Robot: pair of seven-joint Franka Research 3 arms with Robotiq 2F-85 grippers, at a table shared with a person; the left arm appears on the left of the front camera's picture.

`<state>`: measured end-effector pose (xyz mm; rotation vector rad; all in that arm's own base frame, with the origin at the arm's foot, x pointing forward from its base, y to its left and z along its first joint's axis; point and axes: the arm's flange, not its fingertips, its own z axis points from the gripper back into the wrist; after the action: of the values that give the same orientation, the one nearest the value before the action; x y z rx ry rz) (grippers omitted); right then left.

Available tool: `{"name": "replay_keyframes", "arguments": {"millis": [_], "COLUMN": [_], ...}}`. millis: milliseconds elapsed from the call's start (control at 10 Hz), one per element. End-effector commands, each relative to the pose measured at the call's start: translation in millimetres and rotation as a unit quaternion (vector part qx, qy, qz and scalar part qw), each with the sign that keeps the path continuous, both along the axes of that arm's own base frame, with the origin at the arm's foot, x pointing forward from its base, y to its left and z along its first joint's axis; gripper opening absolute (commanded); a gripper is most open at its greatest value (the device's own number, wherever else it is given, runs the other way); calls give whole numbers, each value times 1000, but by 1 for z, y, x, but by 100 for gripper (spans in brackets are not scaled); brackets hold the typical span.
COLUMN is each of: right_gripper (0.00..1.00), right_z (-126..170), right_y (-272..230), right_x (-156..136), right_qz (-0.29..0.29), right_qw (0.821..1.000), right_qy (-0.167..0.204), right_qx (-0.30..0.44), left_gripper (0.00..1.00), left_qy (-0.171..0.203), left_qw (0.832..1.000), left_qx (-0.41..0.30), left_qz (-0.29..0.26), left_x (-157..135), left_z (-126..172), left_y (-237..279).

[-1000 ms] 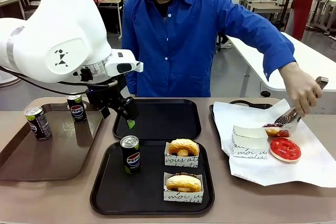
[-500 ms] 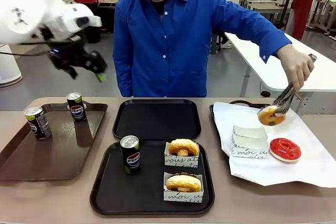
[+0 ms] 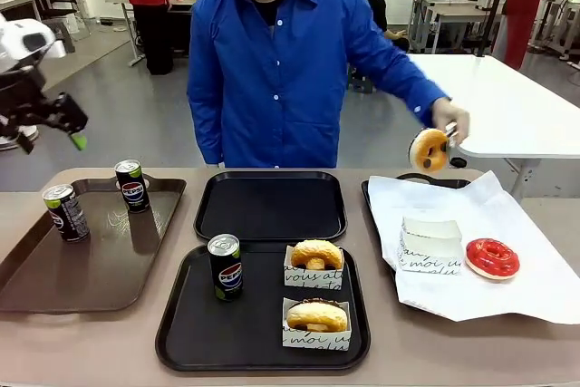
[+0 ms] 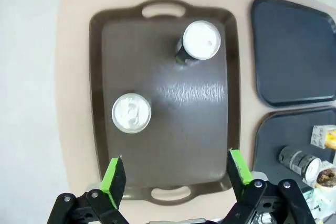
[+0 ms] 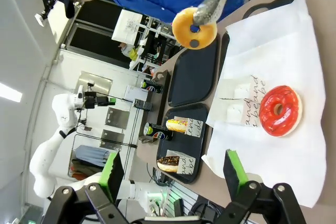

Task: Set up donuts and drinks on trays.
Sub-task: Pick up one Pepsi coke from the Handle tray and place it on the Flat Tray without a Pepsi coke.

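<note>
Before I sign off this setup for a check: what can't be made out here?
- Front view: white sleeve on the paper; its own wall hides whether it holds anything.
- Front view: tray under the paper, mostly covered, so its shape is unclear.
- Left wrist view: sleeved donuts, cut off by the right edge.

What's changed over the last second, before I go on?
The left claw, open and empty, pulled up and away to the robot's left, now over the brown tray. The person's tongs lifted a donut off the paper. Cans, sleeved donuts and red donut stayed put.
</note>
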<state>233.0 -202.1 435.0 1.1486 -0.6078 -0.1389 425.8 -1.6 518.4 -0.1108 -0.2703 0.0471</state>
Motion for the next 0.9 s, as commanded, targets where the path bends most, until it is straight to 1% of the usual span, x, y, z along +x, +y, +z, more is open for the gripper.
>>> {"name": "replay_keyframes", "arguments": {"millis": [0, 100, 200, 700, 800], "right_gripper": [100, 100, 100, 100, 100], "right_z": [0, 0, 0, 0, 0], "right_y": [0, 0, 0, 0, 0], "right_x": [1, 1, 1, 1, 1], "right_qz": [2, 2, 2, 2, 2], "right_qw": [1000, 1000, 1000, 1000, 1000], "right_qy": [-11, -11, -11, -11, -11], "right_qx": [5, 5, 5, 5, 5], "left_gripper": [100, 100, 100, 100, 100], "left_qy": [10, 13, 8, 8, 8], "left_qw": [1000, 1000, 1000, 1000, 1000], "left_qx": [-20, -3, -12, -12, -10], "left_qz": [-11, -12, 0, 0, -6], "left_x": [-16, -11, -9, -9, -11], "left_z": [-9, -10, -8, -8, -9], "left_y": [15, 17, 13, 13, 14]}}
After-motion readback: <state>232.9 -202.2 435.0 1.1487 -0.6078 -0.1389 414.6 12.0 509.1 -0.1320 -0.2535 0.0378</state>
